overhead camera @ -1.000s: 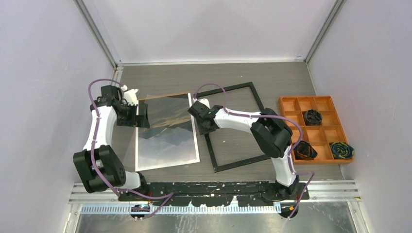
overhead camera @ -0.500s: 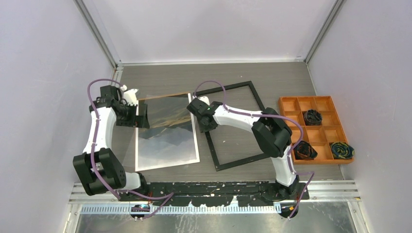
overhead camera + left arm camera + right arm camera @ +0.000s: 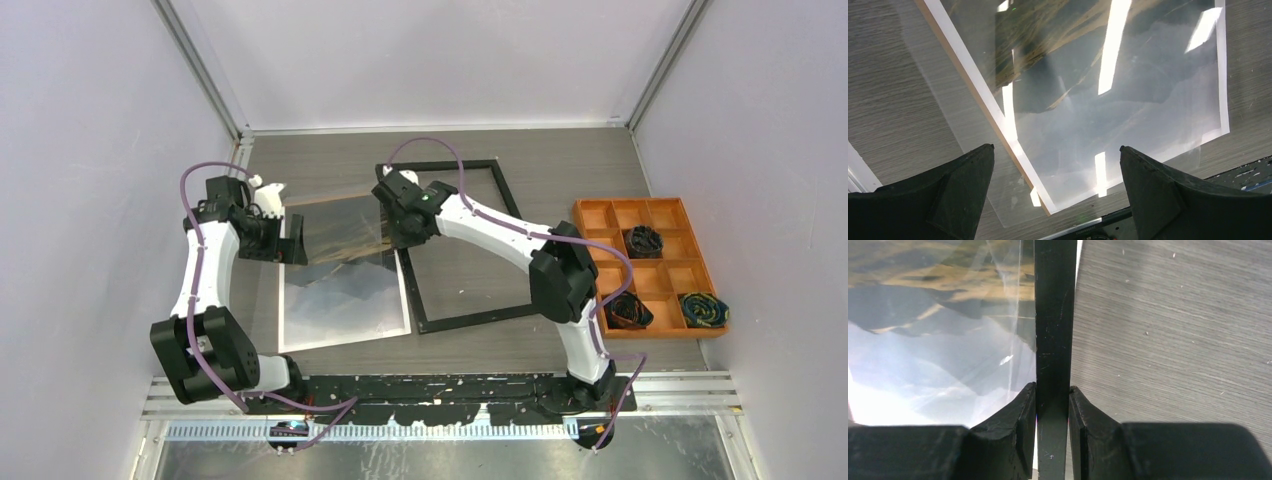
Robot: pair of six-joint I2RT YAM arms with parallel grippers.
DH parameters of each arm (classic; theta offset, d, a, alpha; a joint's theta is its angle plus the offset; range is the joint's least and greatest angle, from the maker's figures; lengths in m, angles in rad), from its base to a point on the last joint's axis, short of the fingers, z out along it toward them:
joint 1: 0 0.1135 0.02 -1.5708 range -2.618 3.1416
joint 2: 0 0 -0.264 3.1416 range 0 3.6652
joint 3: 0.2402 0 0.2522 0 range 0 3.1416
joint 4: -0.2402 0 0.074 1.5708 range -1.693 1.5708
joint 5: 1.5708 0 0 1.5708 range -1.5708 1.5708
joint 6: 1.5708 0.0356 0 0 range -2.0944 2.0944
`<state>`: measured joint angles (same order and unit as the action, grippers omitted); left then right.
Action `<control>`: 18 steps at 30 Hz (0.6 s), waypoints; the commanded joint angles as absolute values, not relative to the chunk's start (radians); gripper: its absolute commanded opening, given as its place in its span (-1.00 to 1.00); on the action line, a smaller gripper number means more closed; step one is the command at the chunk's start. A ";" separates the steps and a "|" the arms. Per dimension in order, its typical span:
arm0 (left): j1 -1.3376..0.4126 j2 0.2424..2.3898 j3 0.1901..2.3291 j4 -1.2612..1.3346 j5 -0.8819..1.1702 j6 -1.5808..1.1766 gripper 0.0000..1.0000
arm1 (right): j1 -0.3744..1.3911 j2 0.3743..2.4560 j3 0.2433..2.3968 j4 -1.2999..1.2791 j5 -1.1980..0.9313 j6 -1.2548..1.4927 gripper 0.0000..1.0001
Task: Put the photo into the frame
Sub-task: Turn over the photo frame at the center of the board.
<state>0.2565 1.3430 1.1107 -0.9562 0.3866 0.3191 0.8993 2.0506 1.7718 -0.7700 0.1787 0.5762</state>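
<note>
right end effector: clamps frame | left end effector: spread, over photo

No legible text or labels

Lit brightly and evenly from overhead, casting only soft, short shadows on the table. Glaring hard off the photo in the left wrist view, with long white streaks of mirrored ceiling lights and a washed-out near half. Sharp overhead, yet soft and dark on the close fingers and slightly blurred along the frame.
</note>
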 commanded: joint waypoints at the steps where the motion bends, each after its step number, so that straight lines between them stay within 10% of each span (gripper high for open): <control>1: 0.255 1.310 1.105 -0.966 0.411 0.334 0.96 | 0.902 2.034 1.962 -0.867 0.203 0.583 -0.99; 18: 0.256 1.307 1.074 -0.969 0.367 0.356 0.97 | 0.838 2.020 2.336 -1.028 -0.164 0.788 -0.99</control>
<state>0.2565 1.3304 1.0660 -0.9600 0.3820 0.3279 0.8589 2.0754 2.2875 -1.0554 0.0040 0.7063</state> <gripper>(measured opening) 0.983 0.308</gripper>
